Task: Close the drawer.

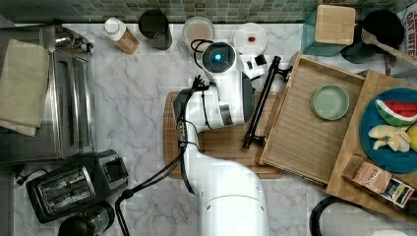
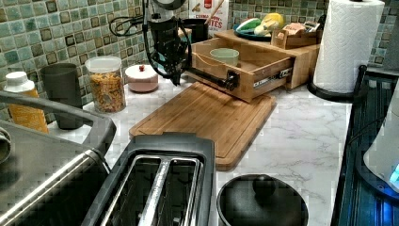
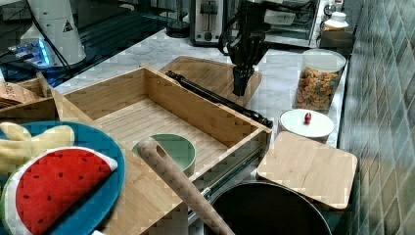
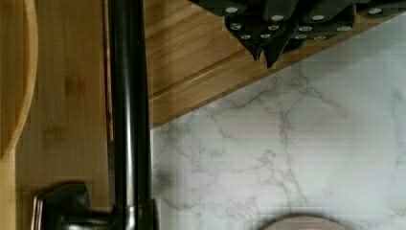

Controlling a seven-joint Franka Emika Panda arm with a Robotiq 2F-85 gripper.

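Observation:
The drawer (image 1: 300,132) is pulled out over the counter, a shallow light-wood box with a green bowl (image 1: 330,102) inside. Its long black bar handle (image 1: 260,103) hangs over the bamboo cutting board (image 1: 221,142). In the right view the drawer (image 3: 142,115) and handle (image 3: 215,98) lie in front of my gripper (image 3: 240,88). The gripper points down beside the far end of the handle, apart from it. In the wrist view the gripper (image 4: 264,56) is shut and empty, above the board's edge, with the handle (image 4: 127,96) off to one side. In the left view the gripper (image 2: 176,77) hangs next to the handle (image 2: 209,77).
A cereal jar (image 3: 320,81) and a white lidded dish (image 3: 306,123) stand by the tiled wall. A wooden slab (image 1: 354,162) behind the drawer carries a blue plate (image 1: 393,132) of fruit. A toaster (image 1: 74,184) and a paper towel roll (image 2: 346,44) sit further off.

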